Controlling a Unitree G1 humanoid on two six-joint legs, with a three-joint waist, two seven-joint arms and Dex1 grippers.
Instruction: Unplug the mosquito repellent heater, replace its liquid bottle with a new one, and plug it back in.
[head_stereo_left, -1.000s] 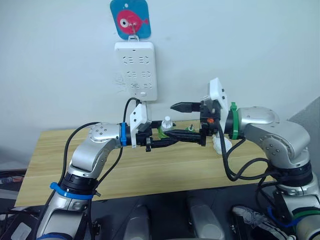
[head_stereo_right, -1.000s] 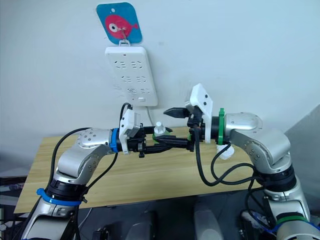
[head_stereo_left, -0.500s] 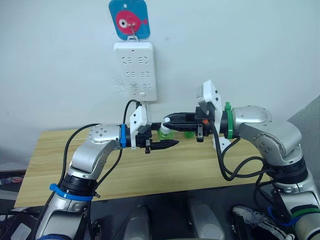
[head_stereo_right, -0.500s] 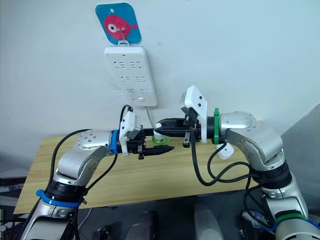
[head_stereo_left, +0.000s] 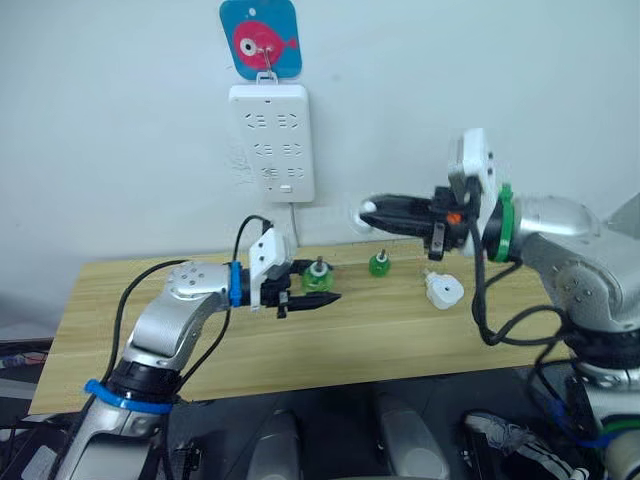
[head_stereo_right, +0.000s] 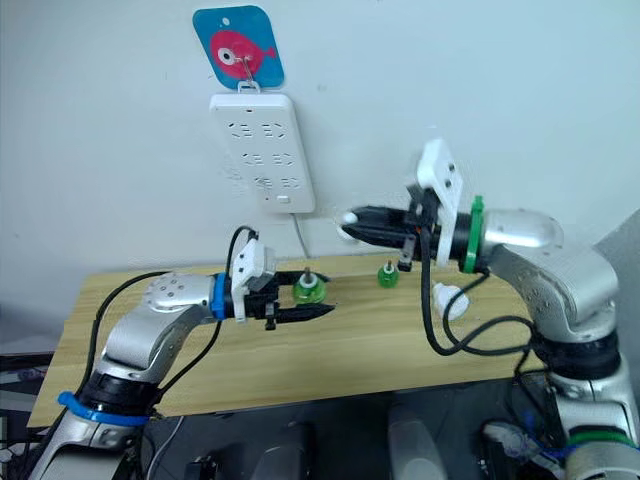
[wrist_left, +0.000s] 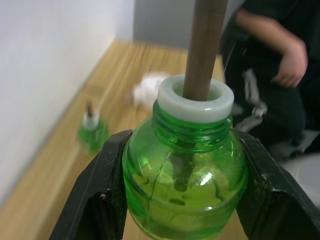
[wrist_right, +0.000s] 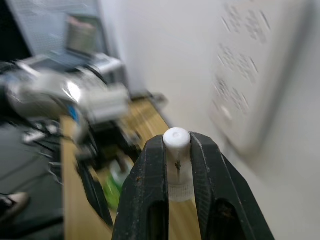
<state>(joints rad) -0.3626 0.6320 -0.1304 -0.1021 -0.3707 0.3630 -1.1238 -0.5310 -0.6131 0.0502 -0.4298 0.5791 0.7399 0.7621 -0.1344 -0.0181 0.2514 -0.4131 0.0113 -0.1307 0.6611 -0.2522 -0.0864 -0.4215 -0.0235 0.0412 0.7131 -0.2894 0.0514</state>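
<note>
My left gripper (head_stereo_left: 322, 288) is shut on a green liquid bottle (wrist_left: 185, 170) with a white neck and a bare brown wick, held well above the wooden table (head_stereo_left: 200, 340). My right gripper (head_stereo_left: 368, 212) is up near the wall, shut on a small white cap (wrist_right: 177, 142). A second green bottle (head_stereo_left: 379, 263) stands on the table behind and to the right. The mosquito repellent heater (head_stereo_left: 442, 290), white and rounded, lies unplugged on the table below my right arm.
A long white power strip (head_stereo_left: 272, 140) hangs on the wall under a blue fish hook (head_stereo_left: 260, 38), its cord running down behind the table. A person's arm (wrist_left: 280, 50) shows beyond the table's right end.
My right gripper shut on the white cap of the bottle in my left gripper and pulled it off, up and to the right. My left arm sank toward the table with the uncapped bottle.
</note>
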